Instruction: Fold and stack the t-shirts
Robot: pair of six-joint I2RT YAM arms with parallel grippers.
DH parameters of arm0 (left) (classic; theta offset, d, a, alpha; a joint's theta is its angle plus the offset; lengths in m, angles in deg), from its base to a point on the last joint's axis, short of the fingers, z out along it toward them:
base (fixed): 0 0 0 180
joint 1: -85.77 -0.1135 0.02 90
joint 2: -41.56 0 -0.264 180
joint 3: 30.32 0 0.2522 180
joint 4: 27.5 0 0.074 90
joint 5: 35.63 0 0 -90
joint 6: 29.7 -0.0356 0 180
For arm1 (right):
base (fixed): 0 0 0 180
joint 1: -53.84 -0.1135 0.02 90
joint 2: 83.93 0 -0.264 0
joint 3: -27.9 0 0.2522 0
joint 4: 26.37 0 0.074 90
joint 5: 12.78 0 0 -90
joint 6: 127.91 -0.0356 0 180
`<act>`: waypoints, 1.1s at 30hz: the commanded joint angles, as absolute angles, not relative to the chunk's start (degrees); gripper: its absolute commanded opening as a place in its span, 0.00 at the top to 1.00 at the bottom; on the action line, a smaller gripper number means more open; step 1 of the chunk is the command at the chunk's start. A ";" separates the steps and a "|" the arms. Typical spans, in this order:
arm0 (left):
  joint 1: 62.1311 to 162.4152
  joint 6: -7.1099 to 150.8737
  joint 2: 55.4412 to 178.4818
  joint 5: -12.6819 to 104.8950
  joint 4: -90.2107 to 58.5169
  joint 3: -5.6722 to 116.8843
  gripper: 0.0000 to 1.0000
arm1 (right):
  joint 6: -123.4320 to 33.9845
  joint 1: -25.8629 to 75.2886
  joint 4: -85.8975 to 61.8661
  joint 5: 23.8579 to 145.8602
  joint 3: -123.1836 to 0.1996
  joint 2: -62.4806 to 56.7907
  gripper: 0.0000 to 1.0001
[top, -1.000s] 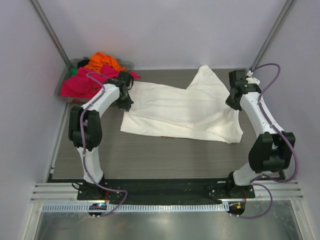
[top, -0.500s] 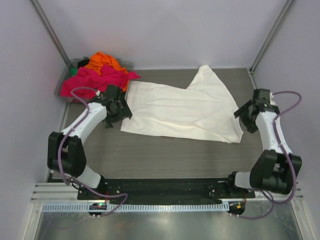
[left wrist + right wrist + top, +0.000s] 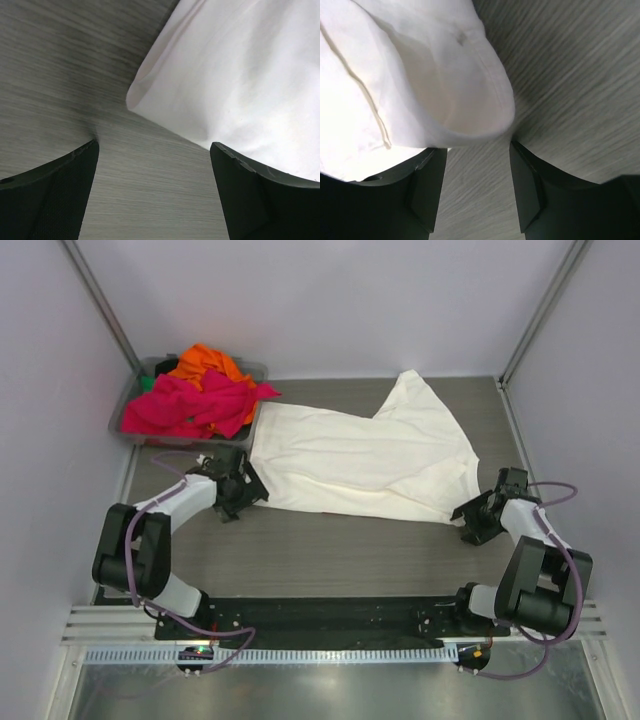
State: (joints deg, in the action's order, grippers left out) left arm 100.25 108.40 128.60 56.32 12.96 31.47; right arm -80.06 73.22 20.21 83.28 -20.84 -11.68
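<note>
A cream-white t-shirt [image 3: 360, 460] lies spread across the dark table, one part running to the far edge. My left gripper [image 3: 244, 496] sits low at the shirt's near-left corner [image 3: 137, 95], jaws wide open over bare table [image 3: 154, 148], the cloth just ahead of the fingertips. My right gripper [image 3: 468, 516] is at the near-right corner, open [image 3: 476, 149], with the rolled hem [image 3: 470, 120] lying right at its fingertips and nothing pinched. Hot pink [image 3: 190, 405] and orange [image 3: 205, 362] t-shirts are heaped at the far left.
A grey plastic bin [image 3: 128, 400] at the far-left corner holds the pink and orange heap. Metal frame posts [image 3: 100, 300] rise at both back corners. Bare table [image 3: 340, 550] runs between the shirt and the arm bases.
Both arms swung from the shirt's side edges down to its near corners. Both grippers went from shut to open. The shirt has barely shifted.
</note>
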 commanded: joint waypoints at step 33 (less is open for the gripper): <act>99.75 112.79 142.45 50.86 21.84 61.10 1.00 | -71.14 73.97 29.02 87.24 -59.46 15.48 0.99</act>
State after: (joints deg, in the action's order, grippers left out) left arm 100.01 115.24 142.70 53.29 14.55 49.94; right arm -73.70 74.59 21.74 83.22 -46.50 14.05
